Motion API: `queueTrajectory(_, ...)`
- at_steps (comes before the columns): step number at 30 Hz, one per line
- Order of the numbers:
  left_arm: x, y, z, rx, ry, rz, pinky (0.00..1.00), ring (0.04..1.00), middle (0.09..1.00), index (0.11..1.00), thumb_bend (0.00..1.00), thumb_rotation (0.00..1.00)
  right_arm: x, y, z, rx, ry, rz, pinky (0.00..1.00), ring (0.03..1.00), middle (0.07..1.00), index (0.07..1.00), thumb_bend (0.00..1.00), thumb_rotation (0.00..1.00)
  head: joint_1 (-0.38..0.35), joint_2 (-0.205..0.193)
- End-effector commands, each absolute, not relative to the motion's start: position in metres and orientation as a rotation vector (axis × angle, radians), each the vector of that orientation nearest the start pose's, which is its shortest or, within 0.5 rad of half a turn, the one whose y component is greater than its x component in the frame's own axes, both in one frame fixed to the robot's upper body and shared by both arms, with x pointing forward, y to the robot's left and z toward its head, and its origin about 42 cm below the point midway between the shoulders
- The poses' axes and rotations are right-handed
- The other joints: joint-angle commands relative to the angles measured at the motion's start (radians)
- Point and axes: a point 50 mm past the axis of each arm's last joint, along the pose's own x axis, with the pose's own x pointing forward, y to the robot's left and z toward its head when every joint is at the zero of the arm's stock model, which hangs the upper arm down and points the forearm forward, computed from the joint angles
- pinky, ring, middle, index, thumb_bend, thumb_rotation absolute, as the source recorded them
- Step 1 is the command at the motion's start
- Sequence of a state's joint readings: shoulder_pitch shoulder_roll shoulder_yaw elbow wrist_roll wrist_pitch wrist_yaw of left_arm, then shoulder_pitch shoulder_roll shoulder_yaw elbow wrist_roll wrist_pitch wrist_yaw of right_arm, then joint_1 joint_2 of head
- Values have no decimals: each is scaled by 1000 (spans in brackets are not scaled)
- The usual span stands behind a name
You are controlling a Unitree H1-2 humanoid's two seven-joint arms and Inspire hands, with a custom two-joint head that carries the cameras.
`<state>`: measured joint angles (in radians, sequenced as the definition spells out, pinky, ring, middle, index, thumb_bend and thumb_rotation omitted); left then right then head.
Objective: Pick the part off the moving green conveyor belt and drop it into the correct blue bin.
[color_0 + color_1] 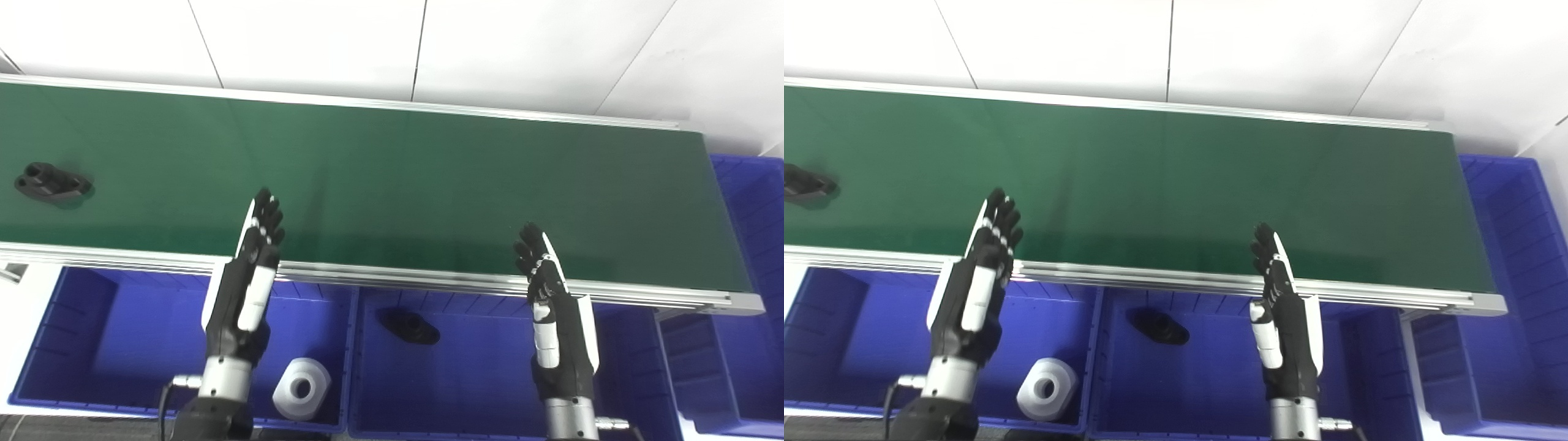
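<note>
A black part (pixel 52 182) is seen lying on the green conveyor belt (pixel 392 177), close to its left end and well apart from both hands. The left hand (pixel 254 260) is held above the near rail of the belt, with its fingers (pixel 267 211) stretched out straight and slightly apart, and nothing is held in it. The right hand (pixel 548 278) is raised in the same manner further to the right, fingers extended and a little separated, and it is also empty. Below the belt a row of blue bins is placed. In the left bin (pixel 92 343) a white part (pixel 301 388) with a round hole is resting near the front right corner. In the middle bin (pixel 490 380) a second black part (pixel 408 326) is lying near the back wall. Another blue bin (pixel 756 245) is standing at the right end of the belt.
</note>
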<state>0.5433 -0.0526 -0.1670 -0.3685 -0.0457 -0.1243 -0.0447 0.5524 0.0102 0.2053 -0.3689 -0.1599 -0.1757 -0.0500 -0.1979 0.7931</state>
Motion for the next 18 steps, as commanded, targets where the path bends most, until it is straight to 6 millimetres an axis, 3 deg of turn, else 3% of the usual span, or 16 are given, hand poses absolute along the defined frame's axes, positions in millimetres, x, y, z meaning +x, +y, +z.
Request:
queueTrajectory(1, 119, 176, 112, -107, -66, -53, 1000, 1000, 1000, 1000, 678, 870, 112, -182, 110, -86, -99, 18, 956, 935, 941, 940, 931, 1000, 1, 1)
queueTrajectory(2, 120, 176, 109, -55, -82, -64, 1000, 1000, 1000, 1000, 698, 836, 112, -183, 107, -87, -91, 18, 954, 934, 943, 941, 920, 1000, 2, 0)
queueTrajectory(6, 124, 173, 97, 52, -99, -95, 1000, 1000, 1000, 1000, 661, 864, 115, -184, 96, -88, -60, 20, 937, 930, 956, 956, 894, 1000, 8, 10)
queueTrajectory(13, 116, 181, 88, 127, -71, -90, 1000, 997, 1000, 1000, 642, 880, 117, -187, 84, -111, -4, 46, 907, 920, 953, 957, 874, 1000, 2, 87)
queueTrajectory(18, 115, 184, 89, 132, -61, -88, 1000, 1000, 1000, 1000, 654, 892, 118, -186, 84, -118, 17, 63, 901, 919, 956, 956, 877, 1000, -6, 116)
